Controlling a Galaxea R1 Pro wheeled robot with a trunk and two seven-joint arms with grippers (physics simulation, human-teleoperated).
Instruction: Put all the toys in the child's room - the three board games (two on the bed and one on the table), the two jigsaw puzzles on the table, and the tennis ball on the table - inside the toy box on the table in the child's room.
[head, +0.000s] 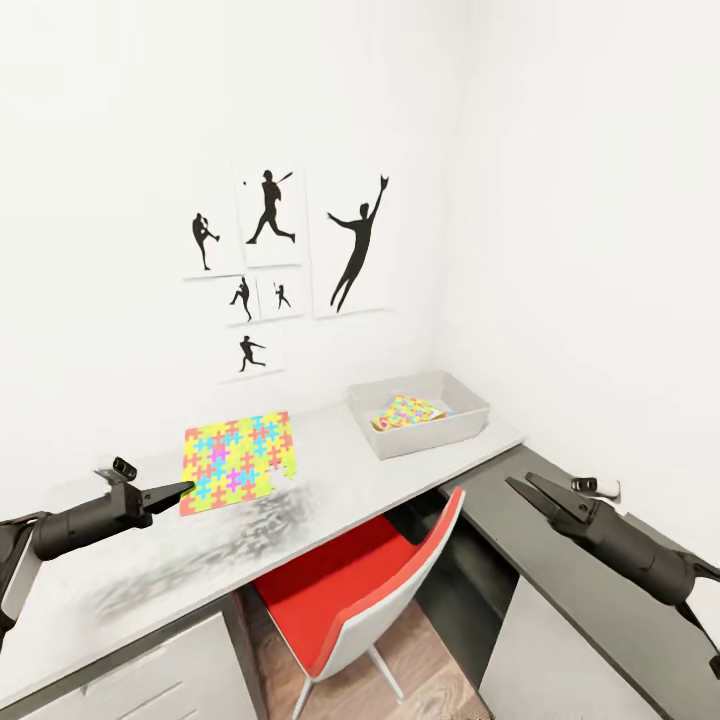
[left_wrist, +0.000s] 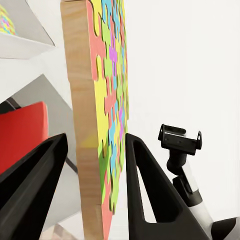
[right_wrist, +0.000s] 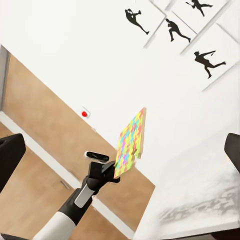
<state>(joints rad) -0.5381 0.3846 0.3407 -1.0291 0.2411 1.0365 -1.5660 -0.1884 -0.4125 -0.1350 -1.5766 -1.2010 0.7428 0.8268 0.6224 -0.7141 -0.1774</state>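
Note:
My left gripper (head: 185, 490) is shut on the lower edge of a jigsaw puzzle (head: 238, 460), a bright multicoloured sheet held tilted just above the pale table (head: 380, 480). In the left wrist view the puzzle (left_wrist: 105, 100) stands edge-on between the two black fingers (left_wrist: 145, 170). The right wrist view catches the raised puzzle (right_wrist: 131, 142) from the side. The grey toy box (head: 432, 437) sits at the table's far right with a second puzzle (head: 410, 410) lying inside. My right gripper (head: 525, 487) hovers open over the dark cabinet, holding nothing.
A red and white chair (head: 370, 590) is tucked under the table between my arms. The dark-topped cabinet (head: 560, 580) runs along the right wall. Black silhouette pictures (head: 270, 260) hang on the white wall behind the table.

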